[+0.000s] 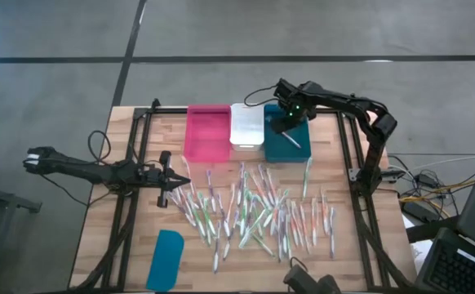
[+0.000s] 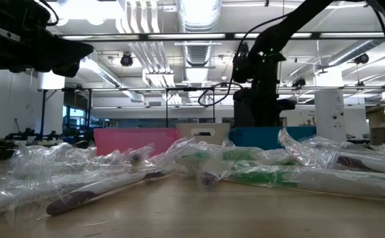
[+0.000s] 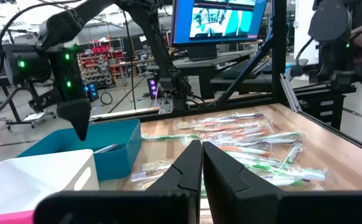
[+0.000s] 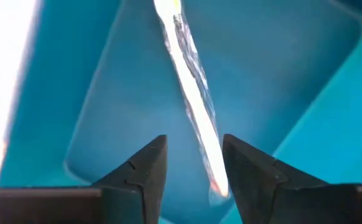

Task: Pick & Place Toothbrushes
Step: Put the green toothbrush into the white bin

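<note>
High view: toothbrush [image 1: 296,140] lies diagonally inside teal bin [image 1: 286,147].

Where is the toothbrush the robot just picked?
It lies inside the teal bin, the rightmost of three bins at the table's far edge; the toothbrush rests right under the open right end effector.

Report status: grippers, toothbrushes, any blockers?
Right gripper open over teal bin, one toothbrush lying inside. Left gripper shut, waiting beside toothbrush pile. No blockers visible.
</note>
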`<act>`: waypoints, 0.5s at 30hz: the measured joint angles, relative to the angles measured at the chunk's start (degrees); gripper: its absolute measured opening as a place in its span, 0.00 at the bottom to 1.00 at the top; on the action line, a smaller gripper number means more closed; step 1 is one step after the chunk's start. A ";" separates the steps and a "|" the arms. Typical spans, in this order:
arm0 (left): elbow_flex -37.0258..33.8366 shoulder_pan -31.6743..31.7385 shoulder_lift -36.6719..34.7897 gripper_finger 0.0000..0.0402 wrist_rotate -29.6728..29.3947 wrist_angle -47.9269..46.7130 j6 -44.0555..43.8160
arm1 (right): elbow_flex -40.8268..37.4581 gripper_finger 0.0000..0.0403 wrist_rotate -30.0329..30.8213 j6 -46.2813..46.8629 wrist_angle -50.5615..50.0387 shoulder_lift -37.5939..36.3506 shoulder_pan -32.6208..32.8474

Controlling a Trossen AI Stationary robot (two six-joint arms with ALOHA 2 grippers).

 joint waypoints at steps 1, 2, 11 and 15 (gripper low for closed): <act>0.00 0.02 0.00 0.04 0.00 -0.02 0.00 | 0.49 0.39 -0.01 0.00 -0.95 -0.67 0.11; 0.00 0.00 0.00 0.04 0.02 -0.02 -0.02 | 0.84 0.40 -0.04 0.01 -1.90 -1.42 0.14; 0.00 0.02 0.00 0.04 0.00 -0.02 0.00 | 1.35 0.40 2.76 2.63 -6.68 -10.56 4.25; 0.00 0.02 0.00 0.04 0.02 0.00 0.00 | 1.32 0.36 3.60 3.02 -9.02 -14.13 6.95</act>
